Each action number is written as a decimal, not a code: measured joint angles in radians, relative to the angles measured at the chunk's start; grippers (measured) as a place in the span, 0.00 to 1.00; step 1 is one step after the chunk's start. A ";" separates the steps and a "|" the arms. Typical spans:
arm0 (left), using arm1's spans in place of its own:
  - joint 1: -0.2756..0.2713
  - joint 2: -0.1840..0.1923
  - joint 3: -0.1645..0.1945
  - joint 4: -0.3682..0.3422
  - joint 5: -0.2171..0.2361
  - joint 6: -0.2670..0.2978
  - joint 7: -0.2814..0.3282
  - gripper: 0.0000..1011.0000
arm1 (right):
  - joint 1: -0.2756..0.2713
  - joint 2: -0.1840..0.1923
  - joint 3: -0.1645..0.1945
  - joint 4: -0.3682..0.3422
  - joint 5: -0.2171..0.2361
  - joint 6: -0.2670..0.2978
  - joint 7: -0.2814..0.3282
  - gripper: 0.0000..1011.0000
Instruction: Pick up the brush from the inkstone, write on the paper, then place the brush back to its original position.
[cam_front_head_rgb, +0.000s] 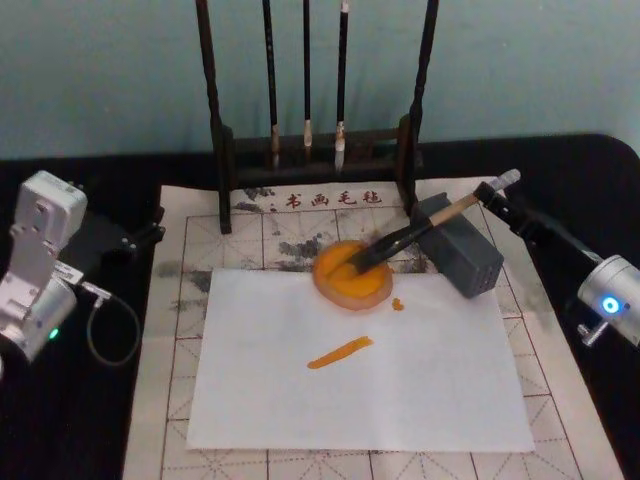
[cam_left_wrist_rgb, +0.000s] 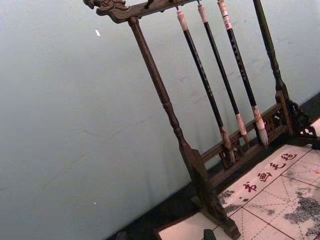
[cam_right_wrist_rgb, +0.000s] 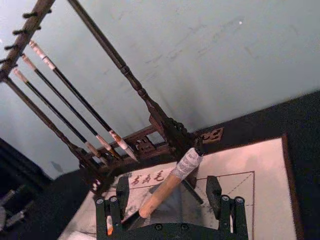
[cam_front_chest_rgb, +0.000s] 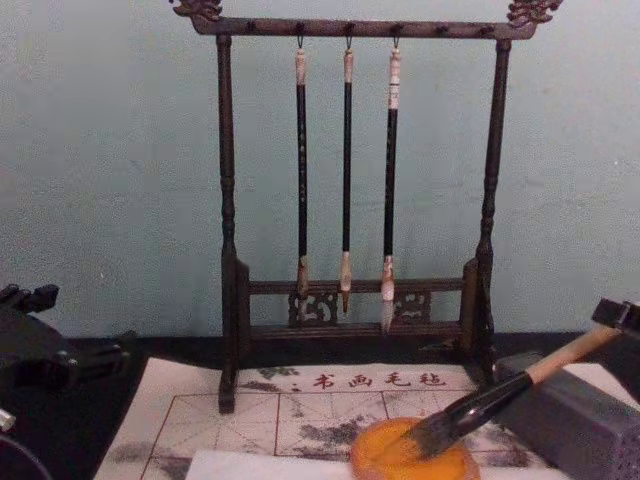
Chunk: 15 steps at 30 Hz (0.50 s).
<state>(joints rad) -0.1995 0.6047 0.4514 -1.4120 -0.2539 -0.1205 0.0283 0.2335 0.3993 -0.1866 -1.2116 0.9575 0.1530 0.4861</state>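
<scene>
Far left, off the felt mat (cam_front_head_rgb: 175, 330): left gripper (cam_front_head_rgb: 150, 232), parked, open and empty. On the mat, white paper (cam_front_head_rgb: 430, 390) bearing one orange stroke (cam_front_head_rgb: 340, 352). Overlapping its far edge, round orange inkstone (cam_front_head_rgb: 335, 290), with the tuft of the brush (cam_front_head_rgb: 405, 238) lying in it, handle slanting up across a grey block (cam_front_head_rgb: 465, 262). Right: right gripper (cam_front_head_rgb: 497, 186), released, fingers spread either side of the handle's end.

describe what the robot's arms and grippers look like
The left arm: boxy white-silver housing, green light, looping grey cable, black left gripper. The right arm: rounded silver wrist, glowing blue ring, slim black right gripper.
</scene>
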 joint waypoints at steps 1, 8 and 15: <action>0.000 0.000 0.000 0.000 0.000 0.000 0.000 0.99 | 0.006 -0.005 0.001 0.012 0.018 0.011 0.005 0.99; 0.000 0.000 0.000 0.000 0.000 0.000 0.000 0.99 | 0.024 -0.025 0.007 0.051 0.090 0.046 0.025 0.99; 0.000 0.000 0.000 0.000 0.000 0.000 0.000 0.99 | 0.031 -0.039 0.014 0.075 0.157 0.067 0.039 0.99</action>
<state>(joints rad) -0.1995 0.6047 0.4514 -1.4120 -0.2539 -0.1205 0.0283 0.2642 0.3602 -0.1723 -1.1368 1.1145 0.2197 0.5250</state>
